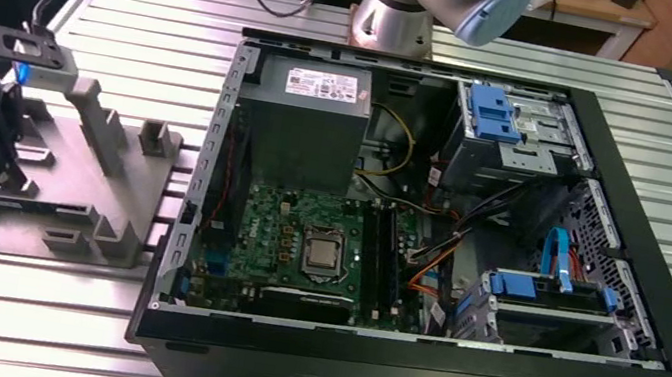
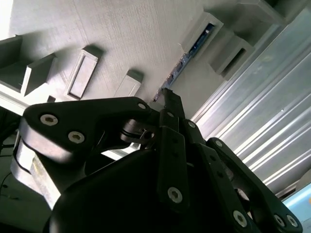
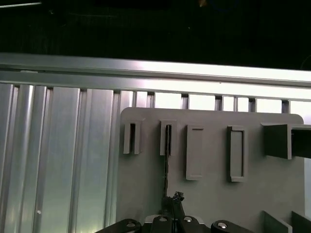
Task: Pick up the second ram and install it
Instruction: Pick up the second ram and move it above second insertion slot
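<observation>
Second ram (image 3: 167,160) stands on edge in the grey holder plate (image 3: 146,194), far end seated in a slot; in the second wrist view its blue-green edge (image 2: 181,65) shows. Gripper (image 3: 173,198) sits at the near end, fingers drawn together and apparently pinching the stick. Holder lies on the ribbed table (image 1: 334,26), at the exterior view's left of the open computer case (image 1: 643,298). Judged early: grasp made, ram not lifted, motherboard (image 1: 289,232) slots unreached.

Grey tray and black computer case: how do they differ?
The grey tray is low, flat and pale, with small slot holders; the computer case is black and far bigger. The tray sits at the exterior view's left, the open case beside it, packed with parts. Both rest on the ribbed metal table.
</observation>
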### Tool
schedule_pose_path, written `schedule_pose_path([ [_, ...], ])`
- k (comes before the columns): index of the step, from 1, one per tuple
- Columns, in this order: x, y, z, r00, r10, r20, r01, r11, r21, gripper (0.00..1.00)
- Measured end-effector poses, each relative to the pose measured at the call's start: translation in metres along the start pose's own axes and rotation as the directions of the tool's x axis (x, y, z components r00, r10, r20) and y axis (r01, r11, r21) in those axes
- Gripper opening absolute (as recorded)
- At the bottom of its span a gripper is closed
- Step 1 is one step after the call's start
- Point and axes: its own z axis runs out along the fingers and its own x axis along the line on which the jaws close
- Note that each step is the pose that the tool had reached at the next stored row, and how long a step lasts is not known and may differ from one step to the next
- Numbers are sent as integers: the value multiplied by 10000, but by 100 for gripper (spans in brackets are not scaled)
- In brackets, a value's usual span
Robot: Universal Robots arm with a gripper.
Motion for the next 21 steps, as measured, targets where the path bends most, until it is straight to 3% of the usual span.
schedule_pose_path([
  [10,16,-4,127,10000,-22,0,22,10000,0,11],
  [18,16,-5,138,10000,-27,13,27,10000,1,11],
  [20,17,-5,137,10000,-27,14,27,10000,0,23],
  [21,16,-4,137,10000,-27,14,27,10000,0,23],
])
